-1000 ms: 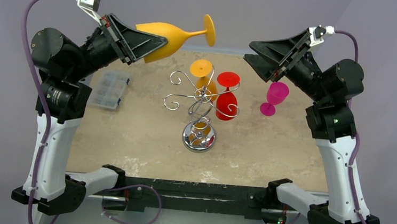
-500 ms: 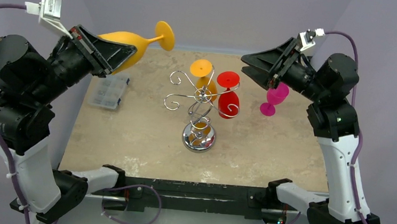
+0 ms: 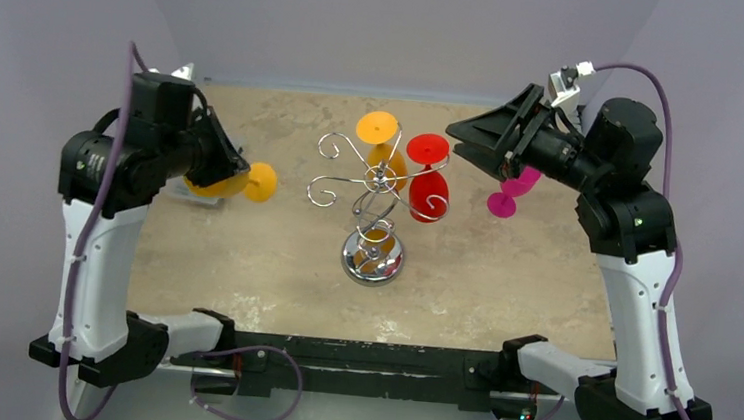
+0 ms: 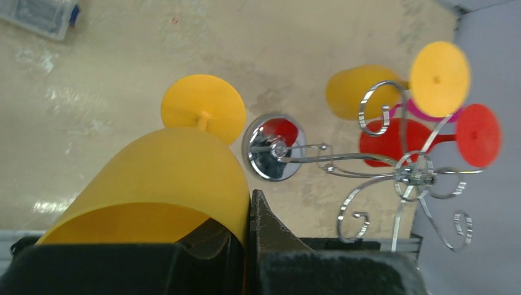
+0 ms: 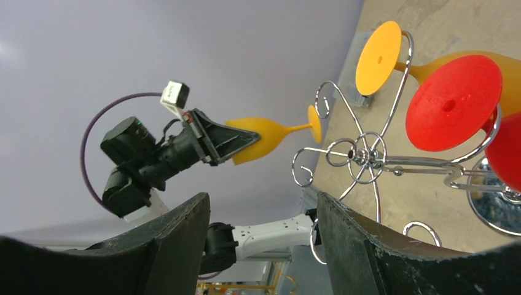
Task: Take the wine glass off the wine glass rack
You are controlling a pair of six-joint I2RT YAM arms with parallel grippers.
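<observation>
The chrome wine glass rack (image 3: 378, 185) stands mid-table on its round base (image 3: 372, 260). An orange glass (image 3: 381, 143) and a red glass (image 3: 427, 192) hang upside down on it. My left gripper (image 3: 219, 163) is shut on the rim of a yellow-orange wine glass (image 3: 250, 182), held well above the table's left, its foot pointing at the rack. In the left wrist view one finger is inside the bowl (image 4: 172, 178) and one finger (image 4: 270, 227) is outside. My right gripper (image 3: 469, 137) is open and empty, right of the rack's top, and the rack (image 5: 362, 153) shows beyond it.
A pink glass (image 3: 507, 199) stands on the table at the right, partly hidden by my right gripper. A clear plastic box (image 3: 194, 191) lies at the left edge, mostly behind my left gripper; it also shows in the left wrist view (image 4: 43, 12).
My left arm has swung down, bringing the yellow-orange glass from high at the back to well above the table's left side. My right gripper has shifted slightly lower.
</observation>
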